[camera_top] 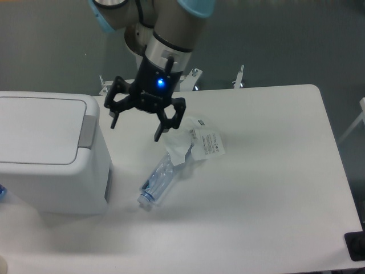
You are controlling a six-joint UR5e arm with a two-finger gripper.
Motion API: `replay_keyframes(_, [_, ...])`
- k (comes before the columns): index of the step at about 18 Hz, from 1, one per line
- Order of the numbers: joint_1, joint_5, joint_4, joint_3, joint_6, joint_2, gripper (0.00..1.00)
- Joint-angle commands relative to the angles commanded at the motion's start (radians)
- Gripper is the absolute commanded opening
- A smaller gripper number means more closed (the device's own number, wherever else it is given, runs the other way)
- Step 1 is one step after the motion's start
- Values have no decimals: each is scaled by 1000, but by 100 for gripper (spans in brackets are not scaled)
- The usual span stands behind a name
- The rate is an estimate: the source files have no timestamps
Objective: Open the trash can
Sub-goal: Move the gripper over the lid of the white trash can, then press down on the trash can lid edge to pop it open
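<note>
The gripper [136, 129] hangs with jaws spread wide and empty, just right of the white trash can [51, 154], whose lid is down at the table's left; a crushed bottle [161, 178] lies nearby

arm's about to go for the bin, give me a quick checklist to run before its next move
1. Trash can lid shut and flat, so there is work left: ok.
2. Grey push tab in plain view, nothing on it: ok.
3. Gripper open and empty: ok.
4. Gripper lined up over the tab: not ok, it hangs to the tab's right, above the table.
5. Crushed bottle and its loose label clear of the path toward the bin: ok, they lie right of and nearer the camera than the gripper.
6. Gripper height above the lid: cannot tell from this one view.
</note>
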Motion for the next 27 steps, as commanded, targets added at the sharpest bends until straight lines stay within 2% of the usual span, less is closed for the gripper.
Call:
replay_keyframes(12, [-54,2,5,-29,-20,-18,100])
replay_keyframes(27, [-57,0,19,-34,-20,-23,100])
